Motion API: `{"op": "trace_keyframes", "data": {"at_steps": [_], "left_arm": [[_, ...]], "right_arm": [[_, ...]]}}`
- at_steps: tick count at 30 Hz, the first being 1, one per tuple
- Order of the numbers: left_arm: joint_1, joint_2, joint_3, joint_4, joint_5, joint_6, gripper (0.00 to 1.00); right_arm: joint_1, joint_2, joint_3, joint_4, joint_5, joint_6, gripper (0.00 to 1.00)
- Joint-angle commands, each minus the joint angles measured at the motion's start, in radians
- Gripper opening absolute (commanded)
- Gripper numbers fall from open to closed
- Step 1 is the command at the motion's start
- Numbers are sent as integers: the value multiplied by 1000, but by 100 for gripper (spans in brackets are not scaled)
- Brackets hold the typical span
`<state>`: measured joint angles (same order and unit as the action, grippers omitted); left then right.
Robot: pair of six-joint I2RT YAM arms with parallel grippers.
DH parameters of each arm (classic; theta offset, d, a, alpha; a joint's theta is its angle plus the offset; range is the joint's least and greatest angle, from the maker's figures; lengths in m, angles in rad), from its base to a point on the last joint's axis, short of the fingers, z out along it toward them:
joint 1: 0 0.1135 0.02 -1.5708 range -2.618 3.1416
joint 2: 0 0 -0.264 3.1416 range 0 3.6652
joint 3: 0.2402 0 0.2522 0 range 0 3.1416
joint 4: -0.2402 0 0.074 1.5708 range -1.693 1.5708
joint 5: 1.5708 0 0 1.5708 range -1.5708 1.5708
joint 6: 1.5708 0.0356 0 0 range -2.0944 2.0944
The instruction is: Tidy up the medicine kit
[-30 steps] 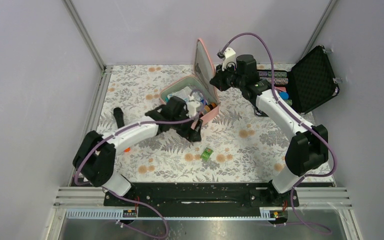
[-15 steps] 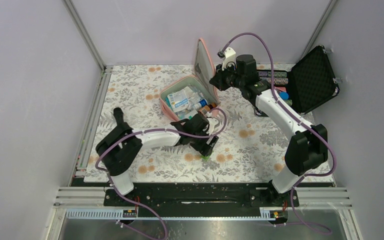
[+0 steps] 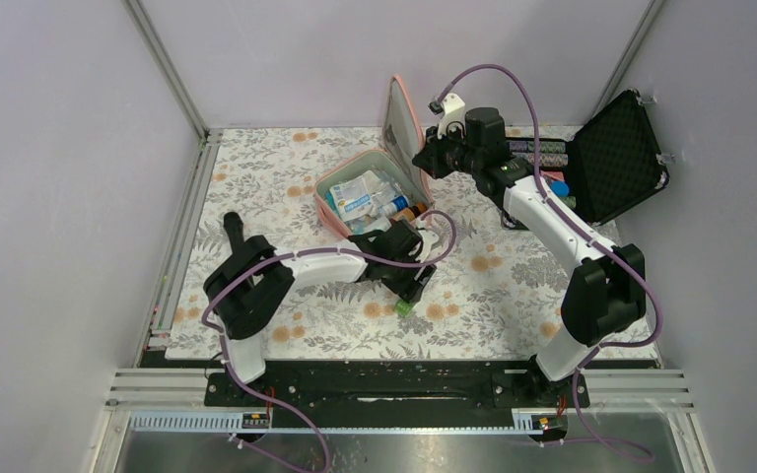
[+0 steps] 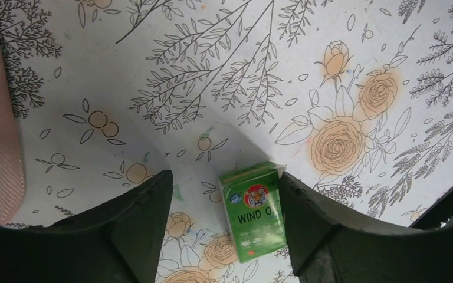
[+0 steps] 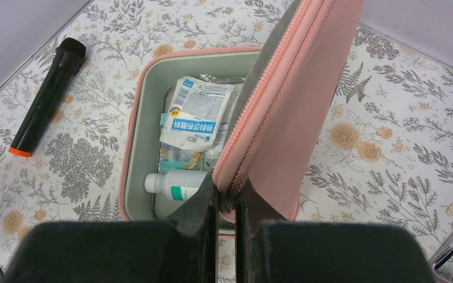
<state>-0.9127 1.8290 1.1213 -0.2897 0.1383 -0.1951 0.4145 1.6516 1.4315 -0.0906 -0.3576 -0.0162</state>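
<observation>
- the left gripper (image 4: 223,183) is no longer hanging at the near corner of the medicine kit (image 5: 128,153), where it was a second ago. it is now sitting low over the floral mat (image 3: 513,286), nearer the arm bases.
- its jaws are standing apart on either side of a small green box (image 4: 253,212) lying flat on the mat. they are narrowing compared with a moment ago but are not yet clamping. the right-hand finger is looking very close to the box's corner, while a gap is showing on the other side.
- judging from this, the left arm is starting to pick up a stray item that probably belongs in the kit.
- the right gripper (image 5: 227,197) is not changing: its jaws are pinching the zippered edge of the lid (image 5: 295,100) and holding it upright, so the kit's mouth is staying open.
- the kit is sitting toward the back middle of the mat, just beyond the left gripper. it is already holding a white sachet with blue print (image 5: 194,112) and a white bottle (image 5: 174,186), among other things.
- a black microphone with an orange end (image 5: 47,94) is lying on the mat to the kit's left, well apart from the box.
- an open black case (image 3: 616,158) is standing at the back right, behind the right arm.
- nothing is lying between the box and the kit. the kit's near wall and its crowded contents are looking like the only hindrance to dropping the box in.
</observation>
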Motion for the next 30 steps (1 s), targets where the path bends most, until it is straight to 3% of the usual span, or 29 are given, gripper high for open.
{"op": "trace_keyframes", "data": {"at_steps": [1,10,13,17,21,30], "left_arm": [[-38,-38,15,-32,-57,24,69],[-49,-124,-28,6,-76,23,70],[-68,-117,-26,3,-61,87,70],[-112,-115,-58,65,46,278,69],[-149,-93,-74,76,44,425,68],[-152,-20,-18,52,26,513,63]], "right_arm": [[4,26,4,-32,-6,33,0],[4,10,-8,-30,-7,34,0],[4,7,-8,-29,-10,36,0],[4,2,-11,-30,-11,36,0],[4,-5,-13,-31,-5,30,0],[4,-11,-19,-31,-5,26,0]]}}
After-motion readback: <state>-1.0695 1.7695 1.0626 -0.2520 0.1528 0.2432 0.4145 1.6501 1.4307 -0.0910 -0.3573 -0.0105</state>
